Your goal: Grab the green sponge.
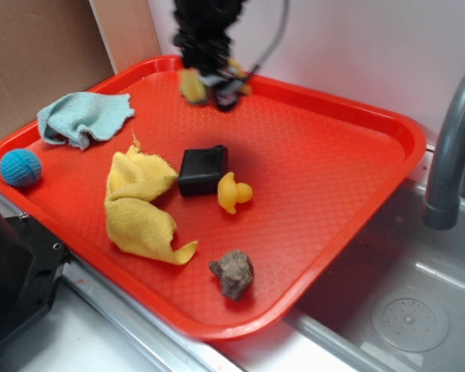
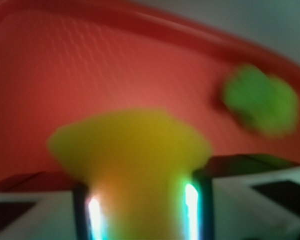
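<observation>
Going from left to right in the exterior view, we see a blue ball [image 1: 20, 167] at the left edge of the red tray [image 1: 318, 178], and just beyond it, toward the far left corner, a crumpled pale blue cloth [image 1: 84, 117]. Next comes a yellow cloth [image 1: 139, 205], bunched up in the near-left part of the tray. Touching its right side is a black block [image 1: 202, 170], and a small yellow duck [image 1: 233, 193] sits against the block's right near corner. Nearer to us, apart from the others, lies a brown stone [image 1: 233, 273].

At the far edge of the tray, above the block, we find the gripper [image 1: 211, 87], blurred in this view. It holds the green sponge [image 1: 192, 85], whose yellow foam shows at the gripper's left side. In the wrist view the sponge [image 2: 132, 155] fills the gap between the two fingers [image 2: 87, 210], which press it from both sides, and its wider end bulges out past them. To its right in that view, a fuzzy green toy [image 2: 262, 100] lies on the tray near the rim, too blurred to describe further.

Far right in the exterior view, a grey faucet [image 1: 453, 147] rises over a sink [image 1: 403, 310].
</observation>
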### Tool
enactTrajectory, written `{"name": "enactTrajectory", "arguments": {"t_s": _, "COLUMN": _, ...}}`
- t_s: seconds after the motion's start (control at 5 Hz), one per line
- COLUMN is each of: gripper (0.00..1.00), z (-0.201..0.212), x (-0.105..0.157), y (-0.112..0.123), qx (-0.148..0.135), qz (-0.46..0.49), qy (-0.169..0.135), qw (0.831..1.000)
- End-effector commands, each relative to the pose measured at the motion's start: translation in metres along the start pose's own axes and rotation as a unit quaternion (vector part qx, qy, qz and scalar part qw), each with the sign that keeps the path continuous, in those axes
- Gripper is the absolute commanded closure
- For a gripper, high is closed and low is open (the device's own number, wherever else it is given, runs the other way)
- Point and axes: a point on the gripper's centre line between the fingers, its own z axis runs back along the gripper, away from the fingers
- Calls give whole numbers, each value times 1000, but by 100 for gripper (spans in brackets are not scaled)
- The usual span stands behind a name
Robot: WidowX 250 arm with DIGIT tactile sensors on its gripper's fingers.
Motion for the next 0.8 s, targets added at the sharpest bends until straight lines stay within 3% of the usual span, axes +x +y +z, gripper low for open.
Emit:
{"name": "enactTrajectory", "arguments": {"t_s": 0.0, "gripper": 100, "z": 63, "x": -34, "y": 55, "qx": -1, "qz": 192, "qy": -4, "qw": 981}}
{"name": "enactTrajectory", "arguments": {"t_s": 0.2, "gripper": 100, "z": 91, "x": -34, "y": 52, "qx": -14, "qz": 205, "qy": -9, "qw": 979}}
{"name": "enactTrajectory", "arguments": {"t_s": 0.6, "gripper": 100, "z": 145, "x": -35, "y": 14, "qx": -25, "qz": 165, "qy": -54, "qw": 984}}
